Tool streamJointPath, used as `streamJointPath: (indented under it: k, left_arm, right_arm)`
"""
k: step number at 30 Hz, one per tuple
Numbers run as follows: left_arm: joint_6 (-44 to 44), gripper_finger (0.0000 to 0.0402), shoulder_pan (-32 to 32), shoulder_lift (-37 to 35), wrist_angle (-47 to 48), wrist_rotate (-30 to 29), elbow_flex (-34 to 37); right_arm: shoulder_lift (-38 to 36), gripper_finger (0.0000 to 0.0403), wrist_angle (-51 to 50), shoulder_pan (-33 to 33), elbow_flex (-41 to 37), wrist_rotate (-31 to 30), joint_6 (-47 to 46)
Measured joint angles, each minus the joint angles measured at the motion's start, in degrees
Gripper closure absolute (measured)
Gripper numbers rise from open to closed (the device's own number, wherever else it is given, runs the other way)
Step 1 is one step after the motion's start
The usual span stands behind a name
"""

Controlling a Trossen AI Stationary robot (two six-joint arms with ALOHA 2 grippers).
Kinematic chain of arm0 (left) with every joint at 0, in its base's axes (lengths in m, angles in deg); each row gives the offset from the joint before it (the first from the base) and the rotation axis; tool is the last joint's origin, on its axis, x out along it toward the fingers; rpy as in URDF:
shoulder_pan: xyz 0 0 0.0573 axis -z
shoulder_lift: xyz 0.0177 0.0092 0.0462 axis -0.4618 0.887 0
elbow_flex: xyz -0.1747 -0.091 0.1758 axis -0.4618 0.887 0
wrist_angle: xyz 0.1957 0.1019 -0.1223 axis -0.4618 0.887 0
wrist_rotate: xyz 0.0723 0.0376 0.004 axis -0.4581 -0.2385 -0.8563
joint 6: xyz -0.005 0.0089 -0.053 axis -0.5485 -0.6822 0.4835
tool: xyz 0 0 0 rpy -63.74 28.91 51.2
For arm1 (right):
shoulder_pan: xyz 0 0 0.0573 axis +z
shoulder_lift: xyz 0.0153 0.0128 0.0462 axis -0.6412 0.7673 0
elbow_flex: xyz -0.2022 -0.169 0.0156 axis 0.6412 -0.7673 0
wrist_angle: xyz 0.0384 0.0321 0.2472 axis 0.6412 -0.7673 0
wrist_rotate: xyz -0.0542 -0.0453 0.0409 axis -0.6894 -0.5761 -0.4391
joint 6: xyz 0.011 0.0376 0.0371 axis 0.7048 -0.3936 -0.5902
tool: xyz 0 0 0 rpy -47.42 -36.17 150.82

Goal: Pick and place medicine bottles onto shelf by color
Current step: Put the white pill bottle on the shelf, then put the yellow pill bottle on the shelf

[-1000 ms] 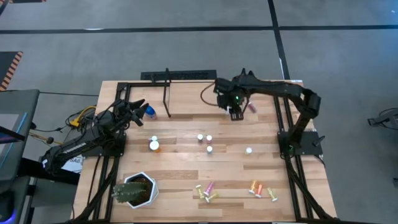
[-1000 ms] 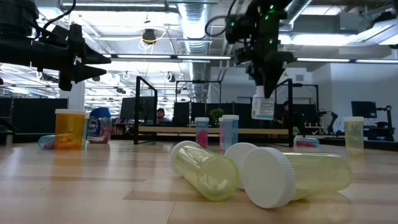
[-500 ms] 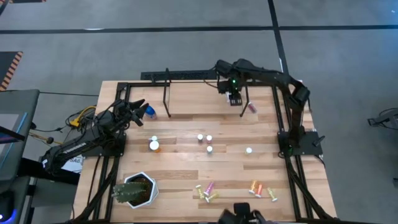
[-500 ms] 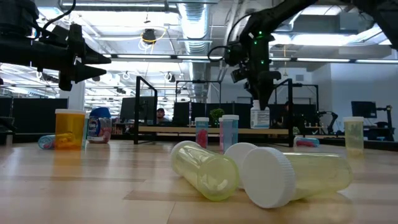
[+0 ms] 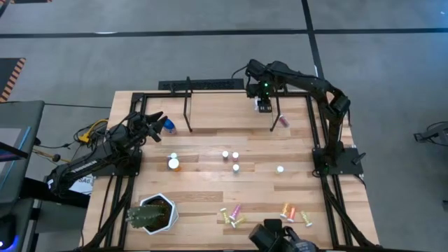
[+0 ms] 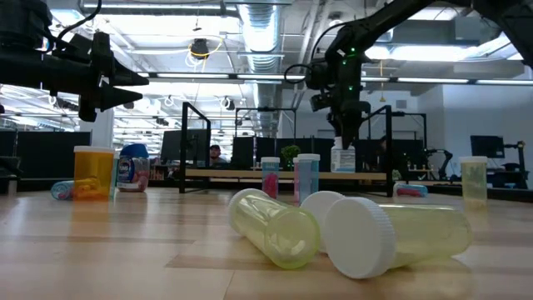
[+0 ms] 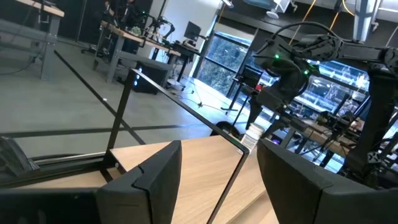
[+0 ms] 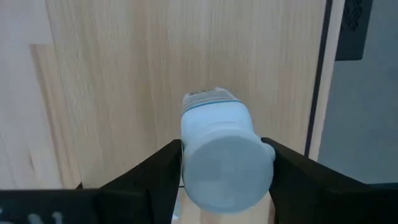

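I have the shelf [image 5: 231, 112] along the far edge of the table [image 5: 210, 189], its plank framed by black rods. My right gripper [image 5: 264, 106] hangs over the shelf toward the far right corner, fingers opened around the cap of a white bottle [image 8: 219, 152], the bottle upright on the plank. My left gripper [image 5: 155, 124] waits near the left edge, fingers spread, beside a blue-lidded bottle [image 5: 169, 126]. Yellow, pink and orange bottles [image 5: 238, 213] lie scattered along the near edge.
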Motion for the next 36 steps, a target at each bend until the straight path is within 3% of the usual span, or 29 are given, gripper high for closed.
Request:
streamJointPath:
  k: [20, 36]
  left_arm:
    - [0.0, 0.0203, 0.0, 0.0, 0.0, 0.0, 0.0]
    - [0.0, 0.0203, 0.0, 0.0, 0.0, 0.0, 0.0]
  right_arm:
    - [0.0, 0.0073, 4.2, -1.9, 0.7, 2.9, 0.8]
    - [-2.5, 0.0066, -11.9, 3.3, 18.2, 1.2, -9.6]
